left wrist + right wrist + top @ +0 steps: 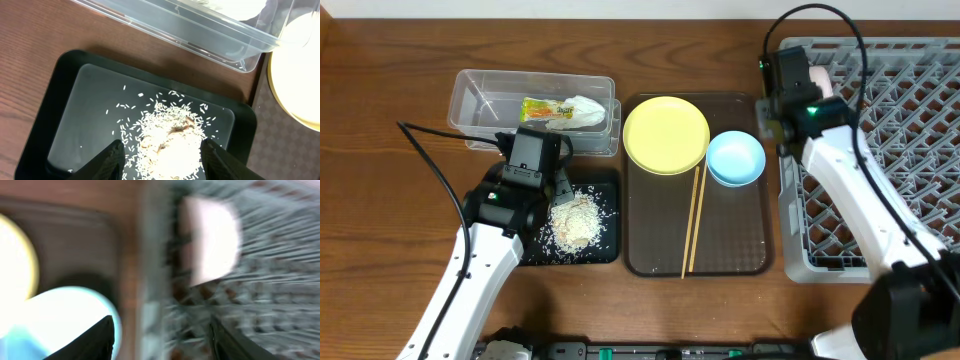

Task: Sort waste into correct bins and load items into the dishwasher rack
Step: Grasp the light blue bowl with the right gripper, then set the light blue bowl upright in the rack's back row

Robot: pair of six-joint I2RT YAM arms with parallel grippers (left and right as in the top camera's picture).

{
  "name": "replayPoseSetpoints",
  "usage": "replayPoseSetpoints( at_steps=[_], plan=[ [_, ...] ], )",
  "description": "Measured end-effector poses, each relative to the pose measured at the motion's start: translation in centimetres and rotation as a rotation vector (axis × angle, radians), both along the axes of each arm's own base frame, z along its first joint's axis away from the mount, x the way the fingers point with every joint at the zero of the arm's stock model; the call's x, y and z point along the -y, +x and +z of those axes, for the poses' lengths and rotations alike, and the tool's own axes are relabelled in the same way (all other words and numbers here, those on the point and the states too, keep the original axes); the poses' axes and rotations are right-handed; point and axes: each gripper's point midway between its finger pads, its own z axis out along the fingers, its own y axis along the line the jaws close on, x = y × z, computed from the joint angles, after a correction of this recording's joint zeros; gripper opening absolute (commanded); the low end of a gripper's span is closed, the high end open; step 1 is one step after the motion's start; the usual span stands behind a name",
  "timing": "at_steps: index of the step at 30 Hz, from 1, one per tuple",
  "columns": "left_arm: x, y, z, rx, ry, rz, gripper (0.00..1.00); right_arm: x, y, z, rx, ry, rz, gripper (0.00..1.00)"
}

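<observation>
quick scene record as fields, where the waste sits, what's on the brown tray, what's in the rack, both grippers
clear tub: holds snack wrapper with white paper
black tray: holds rice heap, loose grains scattered around it
brown tray: yellow plate, blue bowl, chopsticks beside them
dishwasher rack: one pale pinkish-white item, too blurred to name
left gripper: open, above the rice heap
right gripper: open, empty, at the rack's edge; view blurred
</observation>
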Motion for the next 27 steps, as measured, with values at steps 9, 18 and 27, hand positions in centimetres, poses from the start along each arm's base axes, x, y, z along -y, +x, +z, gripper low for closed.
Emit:
replayPoseSetpoints(
  at_steps=[9, 18, 27],
  plan=[
    [0.0, 0.0, 0.0, 0.000, 0.000, 0.000, 0.52, -1.8, -2.1, -5.4, -0.170, 0.134, -0.042, 0.55],
    [0.0, 0.0, 0.0, 0.000, 0.000, 0.000, 0.52, -1.6, -3.4, -11.9, -0.332, 0.116, -0.125, 0.40],
    [0.0, 0.0, 0.0, 0.000, 0.000, 0.000, 0.52, -1.6, -3.6, -13.2, -0.353, 0.133, -0.173, 0.03]
  ],
)
